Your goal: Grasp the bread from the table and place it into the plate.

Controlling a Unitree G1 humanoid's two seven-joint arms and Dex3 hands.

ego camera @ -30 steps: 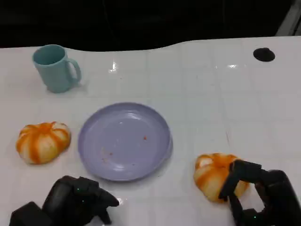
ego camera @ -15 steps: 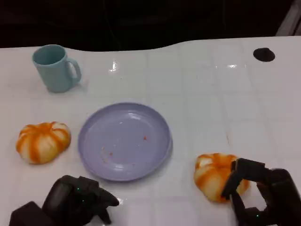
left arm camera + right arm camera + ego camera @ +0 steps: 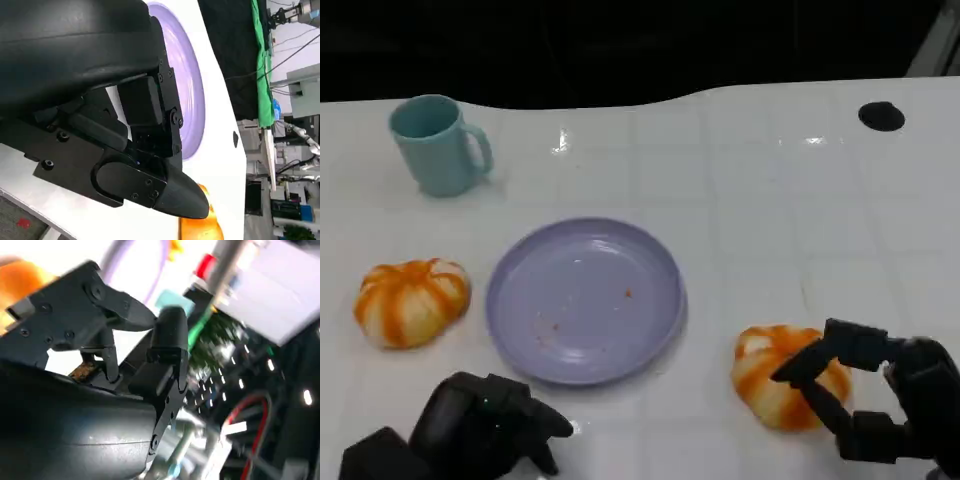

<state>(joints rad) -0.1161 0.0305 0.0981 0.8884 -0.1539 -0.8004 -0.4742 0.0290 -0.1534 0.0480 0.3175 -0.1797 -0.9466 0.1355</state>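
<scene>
- Head view: the bread (image 3: 775, 385) is seen lying on the white desk (image 3: 770, 200), just right of the purple plate (image 3: 584, 298).
- The right hand (image 3: 880, 405) is placed against the bread's right side, fingers (image 3: 820, 360) slightly open, not closed.
- The left hand (image 3: 485, 425) is rested below the plate, fingers curled in, nothing held.

Pretty clearly a robotics lab: beyond the white counter (image 3: 220, 165), cables (image 3: 295, 47), equipment racks (image 3: 287, 202) and a green cloth (image 3: 262, 60) are seen

Bright glare spots, blurred right wrist view
</scene>
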